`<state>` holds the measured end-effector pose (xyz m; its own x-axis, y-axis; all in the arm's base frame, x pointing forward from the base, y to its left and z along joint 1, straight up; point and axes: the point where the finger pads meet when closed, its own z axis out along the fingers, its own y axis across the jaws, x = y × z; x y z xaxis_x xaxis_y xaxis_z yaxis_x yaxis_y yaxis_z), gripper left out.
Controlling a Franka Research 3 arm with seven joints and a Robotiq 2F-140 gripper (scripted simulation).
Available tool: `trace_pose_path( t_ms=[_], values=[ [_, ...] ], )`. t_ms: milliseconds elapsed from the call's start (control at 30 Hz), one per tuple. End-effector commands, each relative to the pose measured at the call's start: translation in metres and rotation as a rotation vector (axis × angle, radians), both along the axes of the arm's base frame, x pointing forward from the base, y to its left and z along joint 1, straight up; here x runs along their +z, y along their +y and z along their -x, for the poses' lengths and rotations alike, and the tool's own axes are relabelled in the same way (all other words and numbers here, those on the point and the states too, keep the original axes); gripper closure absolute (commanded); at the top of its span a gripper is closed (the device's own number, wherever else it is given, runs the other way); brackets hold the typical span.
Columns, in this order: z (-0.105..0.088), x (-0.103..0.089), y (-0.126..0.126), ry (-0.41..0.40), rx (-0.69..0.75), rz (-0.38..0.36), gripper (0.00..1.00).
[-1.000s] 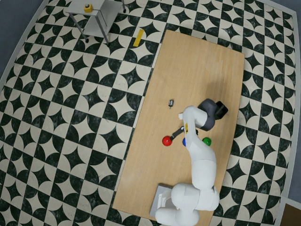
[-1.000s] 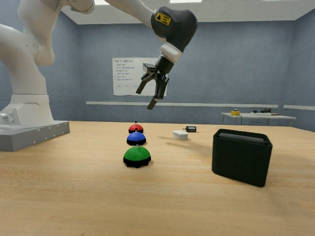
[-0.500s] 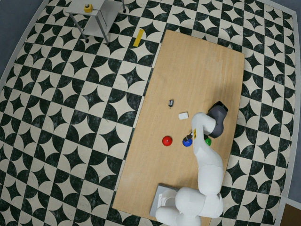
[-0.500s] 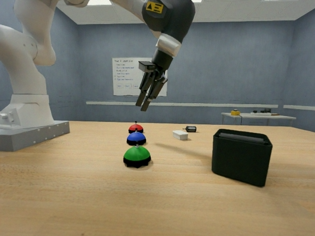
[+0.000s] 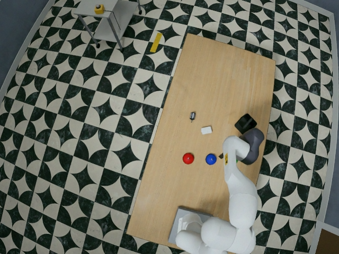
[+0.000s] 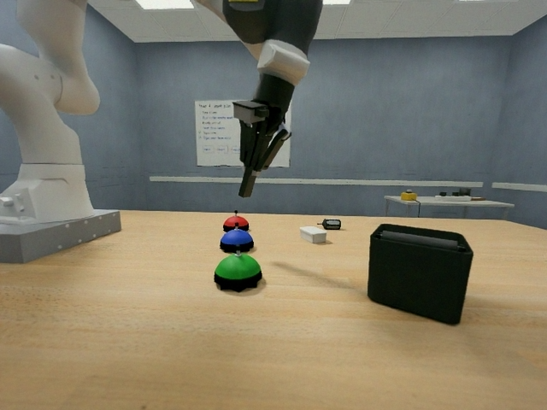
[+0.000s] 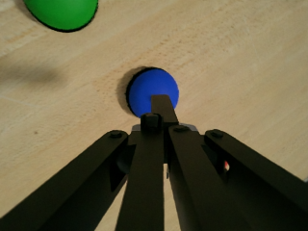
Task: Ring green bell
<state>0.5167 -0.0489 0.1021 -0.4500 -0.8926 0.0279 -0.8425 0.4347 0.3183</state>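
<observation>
Exterior view: a wooden table (image 6: 132, 344) stands in a blue-walled room over black-and-cream patterned floor tiles (image 5: 68, 131), with a whiteboard (image 6: 212, 132) on the far wall. Three bells sit in a row on the table: the green bell (image 6: 238, 271) nearest this camera, then the blue bell (image 6: 237, 240), then the red bell (image 6: 236, 223). The gripper (image 6: 247, 187) hangs above the bells, fingers pressed fully together and holding nothing. From the wrist, its tips hover over the blue bell, touching no bell.
</observation>
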Motion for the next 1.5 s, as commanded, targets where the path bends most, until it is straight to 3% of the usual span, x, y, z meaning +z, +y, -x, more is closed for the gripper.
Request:
trace_pose_path(
  t_ms=[0, 900, 1300, 1467],
  values=[
    [-0.013, -0.001, -0.02, -0.112, 0.217, -0.051, 0.9],
    [-0.007, 0.002, -0.127, -0.317, 0.679, 0.013, 0.9],
    [-0.01, 0.0, -0.132, -0.326, 0.71, 0.02, 0.9],
    [-0.005, -0.016, -0.133, -0.326, 0.71, 0.02, 0.9]
  ],
)
